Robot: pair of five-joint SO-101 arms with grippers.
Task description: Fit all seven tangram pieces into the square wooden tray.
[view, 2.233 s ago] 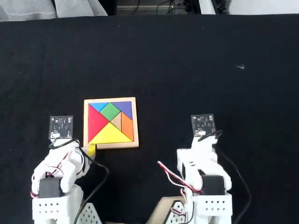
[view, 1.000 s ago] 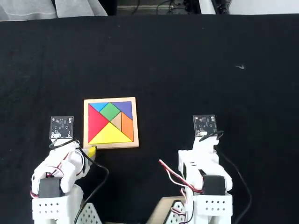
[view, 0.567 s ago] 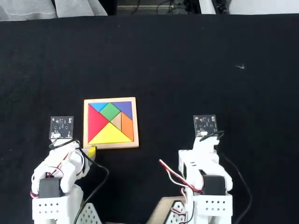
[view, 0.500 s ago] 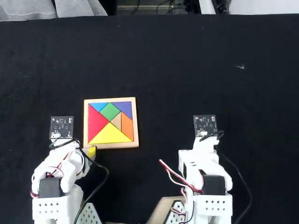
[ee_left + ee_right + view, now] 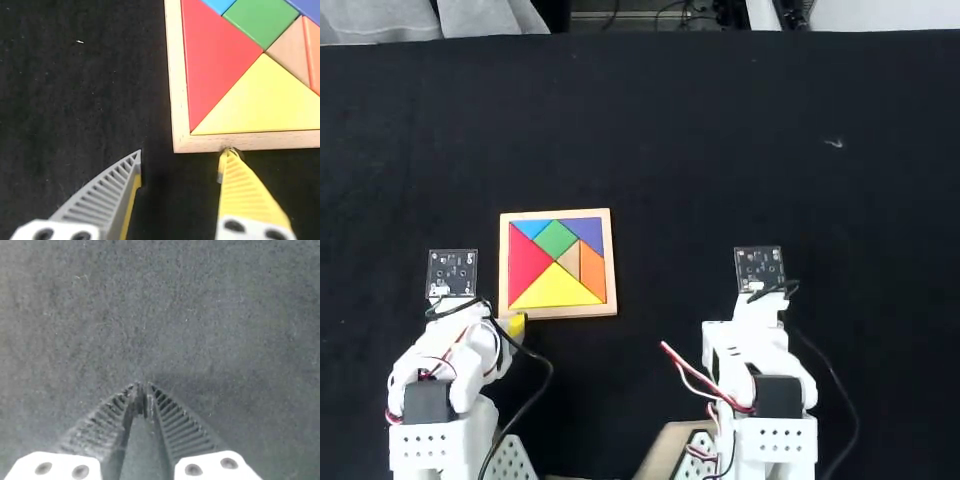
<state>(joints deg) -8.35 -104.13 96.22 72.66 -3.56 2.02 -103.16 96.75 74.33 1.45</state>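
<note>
The left end effector, fingers apart and holding nothing, sits at the near left corner of the square wooden tray. Its yellow fingertip is at the tray's near rim; contact is unclear. The tray lies just ahead of it on the black tabletop, with all seven tangram pieces apparently seated inside. The right end effector, fingers together and empty, hangs over bare tabletop well apart from the tray, so the left arm is nearer.

Black cloth gives passage round the tray, except at the corner by the left pincer.
</note>
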